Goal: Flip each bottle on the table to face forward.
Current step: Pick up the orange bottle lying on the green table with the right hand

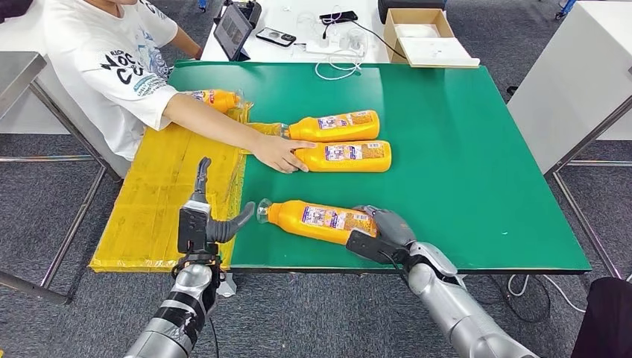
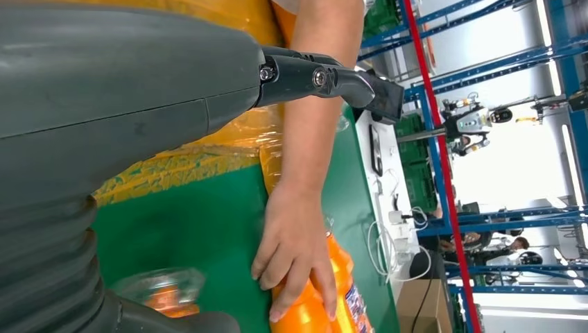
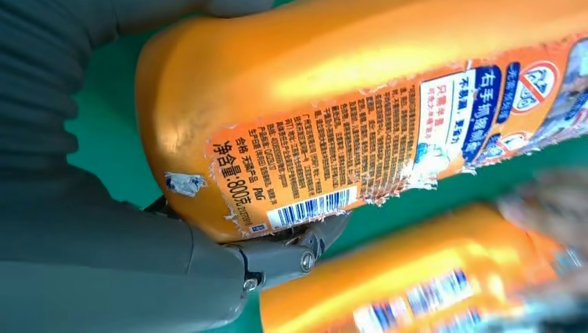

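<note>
Silver arms low in the head view, nearest of all. Left hand (image 1: 203, 224) up by the near left corner of the green table (image 1: 477, 164), over the edge of the yellow wrapped board (image 1: 160, 201), fingers spread wide, one pointing up, thumb sticking out toward a bottle cap. Nothing in it. Right hand (image 1: 381, 233) wrapped round the bottom end of the nearest orange bottle (image 1: 317, 219), thumb on one side, fingers on the other, holding it tight. Held on its side just off the table near the front edge, that bottle, clear cap (image 1: 263, 211) pointing left. Back label (image 3: 326, 159) with small print and a barcode facing up in the right wrist view, torn at the edges.

Farther back, near the middle of the table, two more orange bottles lying side by side, almost touching: middle bottle (image 1: 346, 156) and far bottle (image 1: 335, 125), labels up. Person's hand (image 1: 279, 154) resting on the left end of the middle bottle, bare arm reaching in from the left. White T-shirt (image 1: 112, 67) on the person sitting at the left side. One more orange bottle (image 1: 216, 98) behind that arm, on the yellow board.

Farthest back, white desk (image 1: 298, 33) with a tablet (image 1: 233, 30), a phone (image 1: 276, 36), white cables (image 1: 335, 67) and an open cardboard box (image 1: 421, 33).
</note>
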`<state>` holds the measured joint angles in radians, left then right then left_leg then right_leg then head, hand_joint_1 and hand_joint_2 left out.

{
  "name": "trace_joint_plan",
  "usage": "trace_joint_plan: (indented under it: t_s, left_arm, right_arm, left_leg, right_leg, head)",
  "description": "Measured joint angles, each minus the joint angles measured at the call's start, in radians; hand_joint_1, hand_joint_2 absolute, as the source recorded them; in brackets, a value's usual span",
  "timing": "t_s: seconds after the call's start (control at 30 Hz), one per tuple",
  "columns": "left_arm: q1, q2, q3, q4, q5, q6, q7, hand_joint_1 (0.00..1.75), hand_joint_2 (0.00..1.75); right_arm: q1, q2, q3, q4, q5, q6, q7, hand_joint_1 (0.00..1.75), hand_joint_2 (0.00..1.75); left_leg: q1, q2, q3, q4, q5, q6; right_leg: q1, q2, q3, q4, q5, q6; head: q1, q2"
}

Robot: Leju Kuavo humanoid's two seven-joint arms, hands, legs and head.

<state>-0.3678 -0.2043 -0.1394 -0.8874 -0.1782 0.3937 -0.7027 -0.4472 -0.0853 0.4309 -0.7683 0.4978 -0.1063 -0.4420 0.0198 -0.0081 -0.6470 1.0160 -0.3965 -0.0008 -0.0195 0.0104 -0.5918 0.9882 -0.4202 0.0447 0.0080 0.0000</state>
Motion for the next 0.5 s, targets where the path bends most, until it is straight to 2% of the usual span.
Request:
trace_joint_plan:
  t_s: [0.2,0.3,0.5]
  left_arm:
    - [0.013,-0.002,0.041,0.008,0.006,0.016,0.0,0.0,1.75]
    - [0.023,-0.003,0.073,0.007,0.02,0.043,0.0,0.0,1.75]
    - [0.061,-0.003,0.097,-0.052,0.012,0.19,0.0,0.0,1.75]
  right_arm:
    - [0.109,0.071,-0.147,-0.231,-0.047,-0.185,-0.019,1.73,1.75]
    - [0.159,0.107,-0.218,-0.358,-0.062,-0.272,-0.026,1.67,1.75]
    - [0.22,0.159,-0.296,-0.51,-0.082,-0.383,-0.049,1.7,1.75]
  left_leg:
    - [0.0,0.0,-0.002,0.0,0.0,0.0]
    - [0.0,0.0,-0.003,0.0,0.0,0.0]
    - [0.0,0.0,-0.003,0.0,0.0,0.0]
  right_leg:
    - [0.0,0.0,-0.002,0.0,0.0,0.0]
    - [0.0,0.0,-0.003,0.0,0.0,0.0]
    - [0.0,0.0,-0.003,0.0,0.0,0.0]
  head:
    - [0.0,0.0]
    - [0.0,0.0]
    - [0.0,0.0]
